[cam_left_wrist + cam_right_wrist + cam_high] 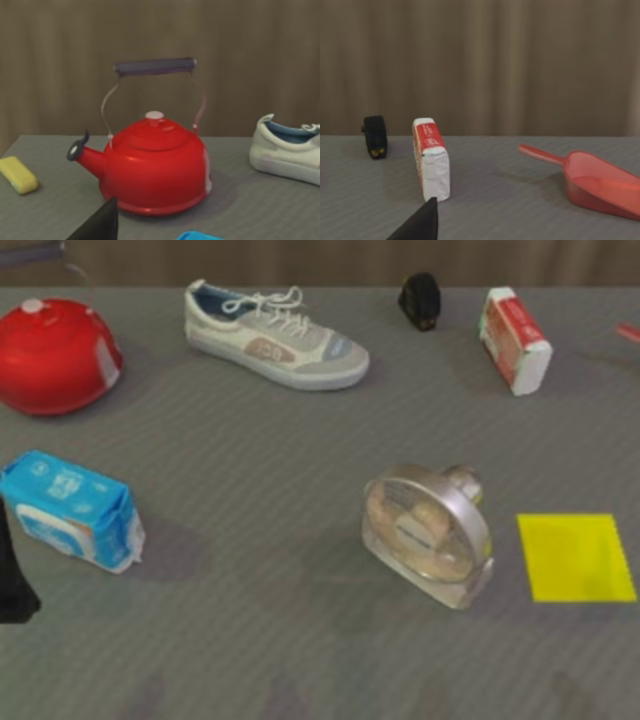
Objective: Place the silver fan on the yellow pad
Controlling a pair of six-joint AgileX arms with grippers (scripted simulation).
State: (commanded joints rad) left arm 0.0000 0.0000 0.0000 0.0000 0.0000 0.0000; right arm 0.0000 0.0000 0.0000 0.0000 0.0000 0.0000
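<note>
Standing upright right of centre in the top view, the silver fan [428, 533] sits just left of the yellow pad [575, 556], ungrasped. Left arm parks at lower left edge. Wrist views omit both; finger state cannot be told.

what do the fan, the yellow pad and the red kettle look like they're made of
The silver fan: probably brushed metal or metallic-painted plastic, given the soft sheen on its ring; the grille looks pale and matte. The yellow pad: a flat, matte sheet, maybe paper or foam. The red kettle: likely enamelled metal, glossy with highlights, and a thin wire handle.
</note>
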